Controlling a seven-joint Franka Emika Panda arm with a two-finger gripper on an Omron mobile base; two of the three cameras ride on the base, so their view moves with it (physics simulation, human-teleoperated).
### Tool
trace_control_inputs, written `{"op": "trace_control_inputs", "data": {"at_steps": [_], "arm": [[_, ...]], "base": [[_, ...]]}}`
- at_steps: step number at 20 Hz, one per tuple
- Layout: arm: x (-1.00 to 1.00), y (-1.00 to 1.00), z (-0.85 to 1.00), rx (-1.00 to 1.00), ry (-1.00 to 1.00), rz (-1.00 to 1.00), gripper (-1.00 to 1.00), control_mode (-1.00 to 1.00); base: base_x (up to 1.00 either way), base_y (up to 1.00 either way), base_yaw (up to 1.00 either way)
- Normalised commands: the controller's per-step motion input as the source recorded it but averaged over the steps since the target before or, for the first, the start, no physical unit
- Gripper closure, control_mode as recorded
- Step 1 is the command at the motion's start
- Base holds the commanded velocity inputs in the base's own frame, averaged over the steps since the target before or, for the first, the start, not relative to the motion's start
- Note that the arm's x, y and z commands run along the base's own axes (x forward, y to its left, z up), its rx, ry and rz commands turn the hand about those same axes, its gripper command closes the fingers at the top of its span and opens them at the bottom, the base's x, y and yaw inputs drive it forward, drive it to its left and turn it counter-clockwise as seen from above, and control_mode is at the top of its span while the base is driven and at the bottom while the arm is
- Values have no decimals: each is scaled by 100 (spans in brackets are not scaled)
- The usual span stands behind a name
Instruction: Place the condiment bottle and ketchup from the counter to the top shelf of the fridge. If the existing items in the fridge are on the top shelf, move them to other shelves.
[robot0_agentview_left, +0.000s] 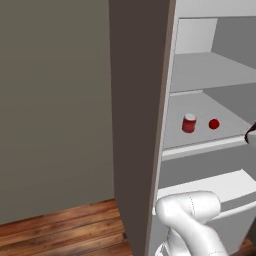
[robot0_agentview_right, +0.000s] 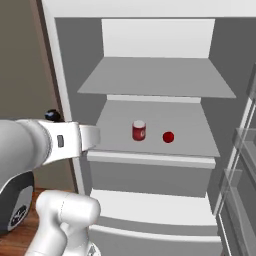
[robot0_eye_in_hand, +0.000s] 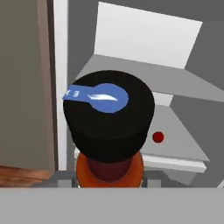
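Hand view, looking along the gripper (robot0_eye_in_hand: 109, 181), shows the condiment bottle (robot0_eye_in_hand: 109, 127) from above: a wide black cap with a blue mark, and a red-brown shoulder beneath it. The fingers are mostly hidden beside the bottle at the bottom of the picture, closed on it just below the cap. Beyond the bottle stands the open fridge (robot0_eye_in_hand: 61, 65).

Right base view shows the white arm reaching in from the left toward the fridge interior, the hand just outside the left wall. The top shelf (robot0_agentview_right: 155, 77), the highest grey plate, is bare. On the shelf below it (robot0_agentview_right: 190, 142) stand the two existing items: a short red jar (robot0_agentview_right: 139, 130) with a white lid and, just beside it to the right, a small round red fruit (robot0_agentview_right: 168, 137). A white drawer sits under that shelf.

Left base view shows the same jar and fruit on that lower shelf, past the dark edge of the fridge side.

Judged from this, the existing items need no moving, since they do not sit on the top shelf. The condiment bottle is carried but not yet placed. The ketchup is yet to be delivered too.
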Motion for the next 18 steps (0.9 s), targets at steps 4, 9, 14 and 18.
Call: {"op": "trace_control_inputs", "data": {"at_steps": [4, 9, 14, 18], "arm": [[54, -65, 89, 14, 0, -2, 100, -100], [78, -15, 45, 7, -12, 0, 100, -100], [94, 0, 1, 2, -13, 0, 100, -100], [88, 0, -5, 0, -14, 0, 100, -100]], "base": [[0, 0, 0], [0, 0, 0], [0, 0, 0], [0, 0, 0]]}}
